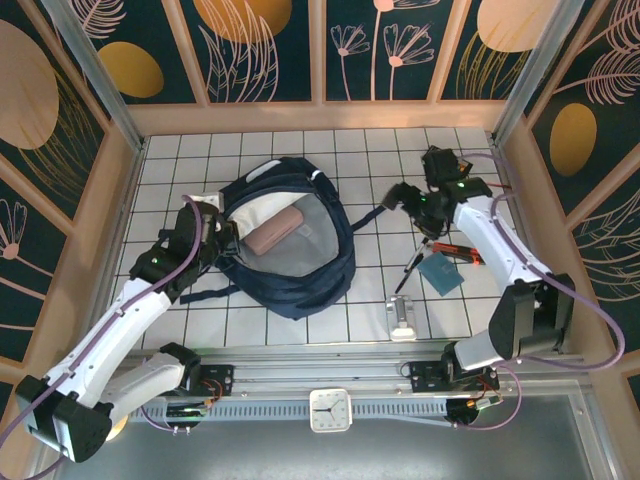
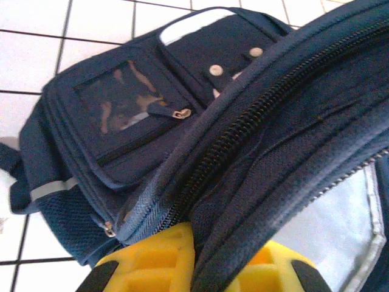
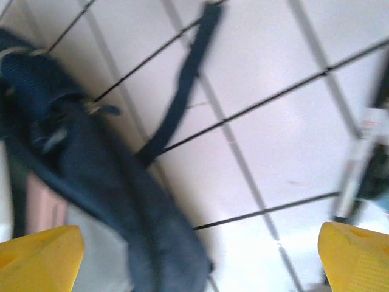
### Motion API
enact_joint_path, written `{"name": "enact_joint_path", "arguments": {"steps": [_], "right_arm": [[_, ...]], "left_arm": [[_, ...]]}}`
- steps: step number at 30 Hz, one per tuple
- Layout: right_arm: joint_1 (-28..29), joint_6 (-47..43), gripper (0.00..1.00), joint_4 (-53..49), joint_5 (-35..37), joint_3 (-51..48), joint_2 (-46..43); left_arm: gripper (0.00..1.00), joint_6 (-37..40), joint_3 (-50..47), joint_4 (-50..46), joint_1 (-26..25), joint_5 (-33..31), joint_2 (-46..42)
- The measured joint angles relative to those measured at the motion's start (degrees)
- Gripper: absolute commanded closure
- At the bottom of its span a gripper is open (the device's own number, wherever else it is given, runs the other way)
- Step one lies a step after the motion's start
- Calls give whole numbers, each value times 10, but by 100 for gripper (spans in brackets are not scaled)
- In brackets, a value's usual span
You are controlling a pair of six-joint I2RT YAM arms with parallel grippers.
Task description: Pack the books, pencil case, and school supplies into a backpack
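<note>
The navy backpack lies open in the middle of the tiled table, with the pink pencil case inside it. My left gripper is shut on the backpack's zipper rim at its left side. In the left wrist view the yellow fingers pinch the backpack's zipper edge. My right gripper hangs open just right of the bag, with nothing between its fingers. In the right wrist view the backpack and the pencil case show at the left. A teal notebook, a black pen and an orange-and-black tool lie right of the bag.
A small silver metal piece lies near the front edge, right of the bag. A dark strap trails from the bag across the tiles. Wooden walls close in the table on three sides. A small clock sits below the front rail.
</note>
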Motion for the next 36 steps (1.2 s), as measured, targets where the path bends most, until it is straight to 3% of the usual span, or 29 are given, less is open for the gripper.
{"name": "enact_joint_path", "arguments": {"steps": [5,14,21,27,36], "right_arm": [[-92,0,1,-49,21,-97,-85],[-95,7,1,-53,14,-148,-102],[-99,9,3,-39,12,-149,-94],[-149,9,4,-36,14,-192,-97],[-226,19,28,17,-11,-297,-107]], "left_arm": [[100,-5,11,-25,0,-42,-15],[100,-3,31,-82,0,-94,-33],[100,2,38,-101,0,-98,-45],[100,9,38,-90,0,-93,-37],[100,15,37,-37,0,-59,3]]}}
